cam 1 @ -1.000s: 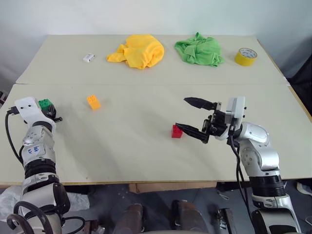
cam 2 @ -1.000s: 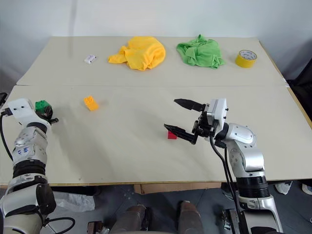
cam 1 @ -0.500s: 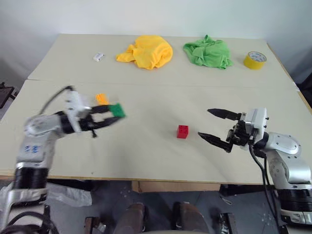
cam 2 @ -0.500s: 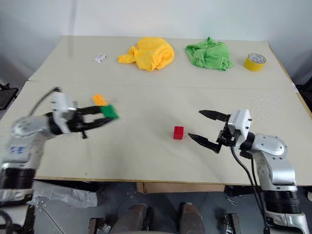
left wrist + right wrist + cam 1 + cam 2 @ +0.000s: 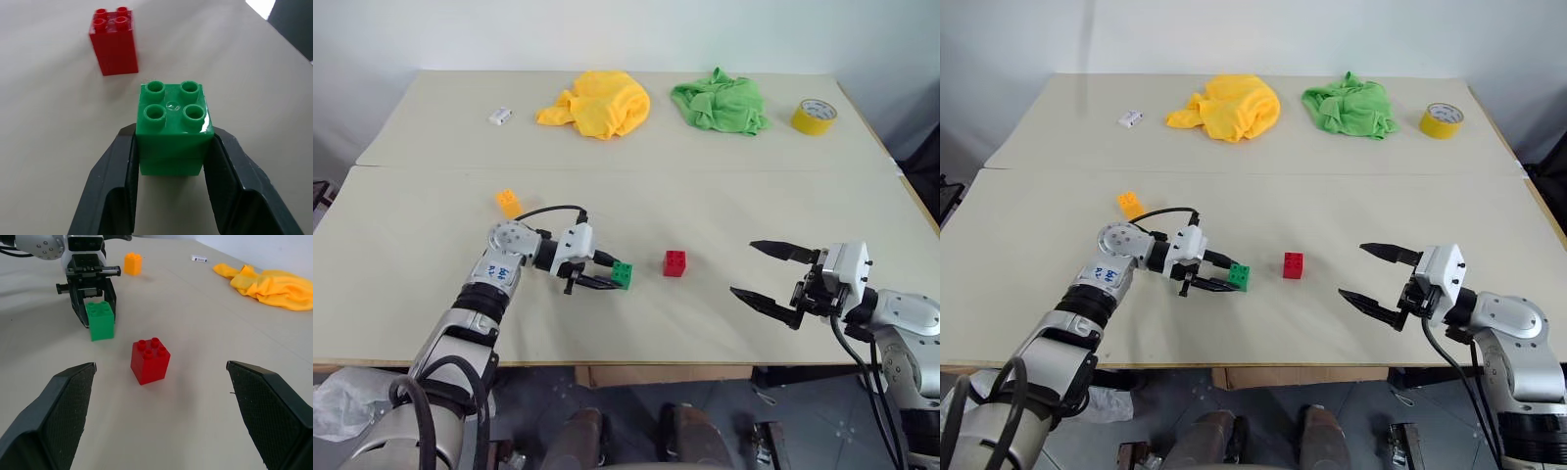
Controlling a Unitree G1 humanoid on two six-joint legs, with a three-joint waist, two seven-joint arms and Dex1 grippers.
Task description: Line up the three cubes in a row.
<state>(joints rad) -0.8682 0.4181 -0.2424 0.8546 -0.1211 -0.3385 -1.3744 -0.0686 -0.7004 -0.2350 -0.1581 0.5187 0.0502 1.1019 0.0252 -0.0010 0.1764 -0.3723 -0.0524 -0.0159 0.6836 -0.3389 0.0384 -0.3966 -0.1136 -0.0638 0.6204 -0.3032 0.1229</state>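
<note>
A: Green cube (image 5: 623, 275) first — where is it?

B: Clamped between the left gripper (image 5: 608, 277)'s two black fingers, studs up, low over the table (image 5: 724, 206); whether it touches the surface is hard to say. The red cube (image 5: 674, 262) stands near it, at about 2 o'clock, apart.

A: And the orange-yellow cube (image 5: 508, 203)?

B: Well apart at roughly 10 o'clock from the green one, on the table beside the left arm.

A: The right gripper (image 5: 773, 275)?

B: Jaws spread wide, holding nothing, at 4 o'clock from the red cube and clear of it.

A: Anything else?

B: Along the far edge: a small white block (image 5: 496, 116), a yellow cloth (image 5: 596, 102), a green cloth (image 5: 721, 101) and a yellow tape roll (image 5: 813, 116).
</note>
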